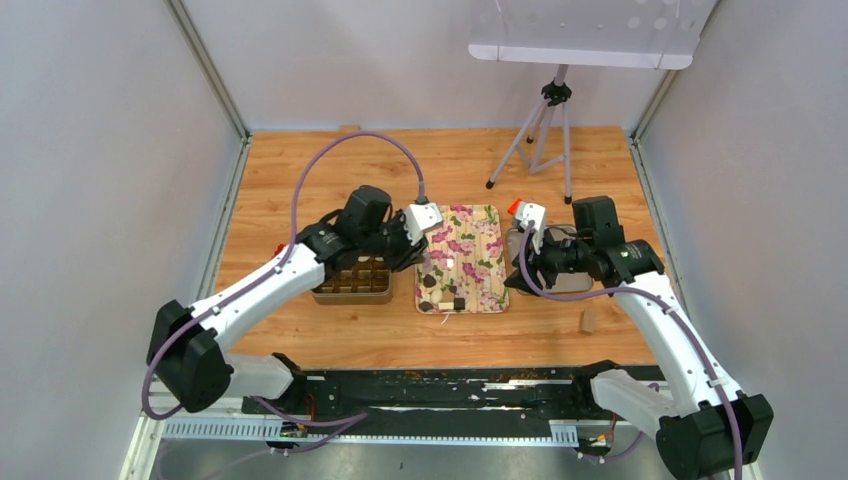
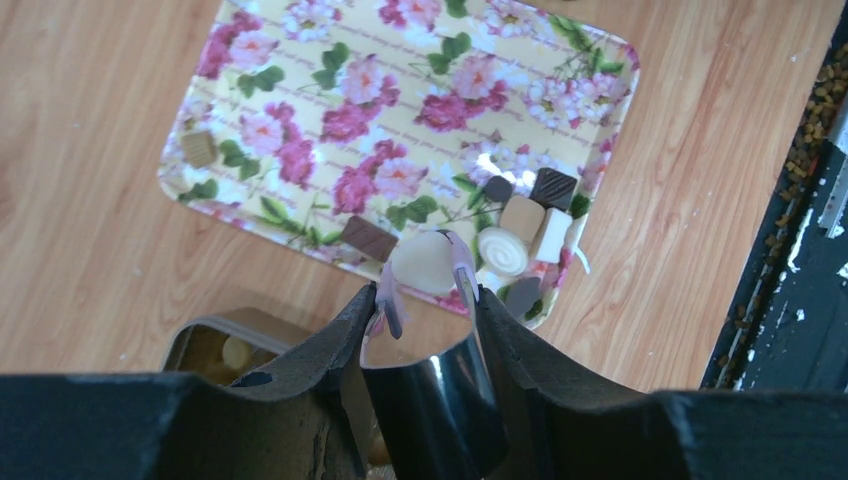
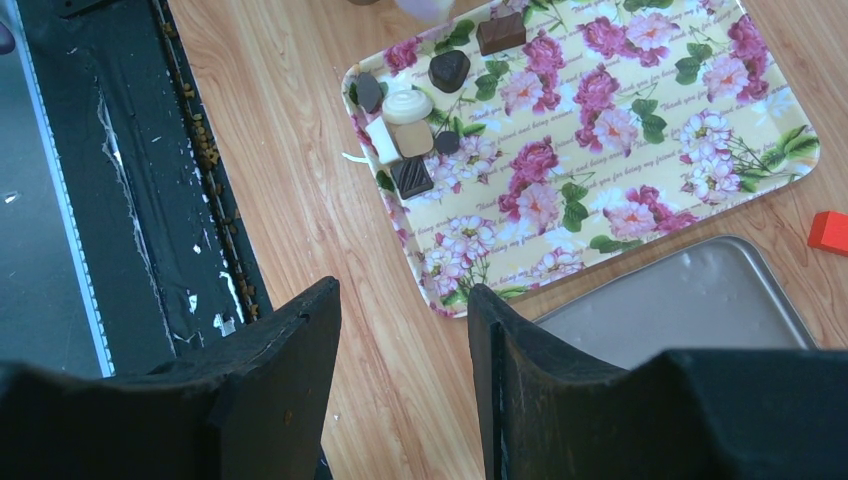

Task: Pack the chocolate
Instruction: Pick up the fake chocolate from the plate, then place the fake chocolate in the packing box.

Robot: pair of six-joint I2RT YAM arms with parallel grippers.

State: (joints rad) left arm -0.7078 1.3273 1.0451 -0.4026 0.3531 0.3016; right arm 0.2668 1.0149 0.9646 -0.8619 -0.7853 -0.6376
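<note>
Several chocolate pieces [image 2: 520, 225], dark, cream and tan, lie at the near corner of the flowered tray [image 2: 300, 110]. They also show in the right wrist view [image 3: 405, 140] and the top view [image 1: 445, 297]. My left gripper [image 2: 425, 300] is shut on metal tongs [image 2: 440, 390]. The tongs' lilac tips pinch a round cream-white chocolate [image 2: 422, 262] over the tray's left edge. The brown compartment box [image 1: 352, 282] stands left of the tray, with a cream piece [image 2: 236, 352] inside. My right gripper [image 3: 403, 300] is open and empty above bare wood beside the tray.
A silver metal lid [image 3: 690, 300] lies right of the tray. A small red block [image 3: 828, 230] sits beyond it. A lone tan block lies near the right arm. A tripod [image 1: 540, 130] stands at the back. A black rail [image 3: 110, 170] runs along the near edge.
</note>
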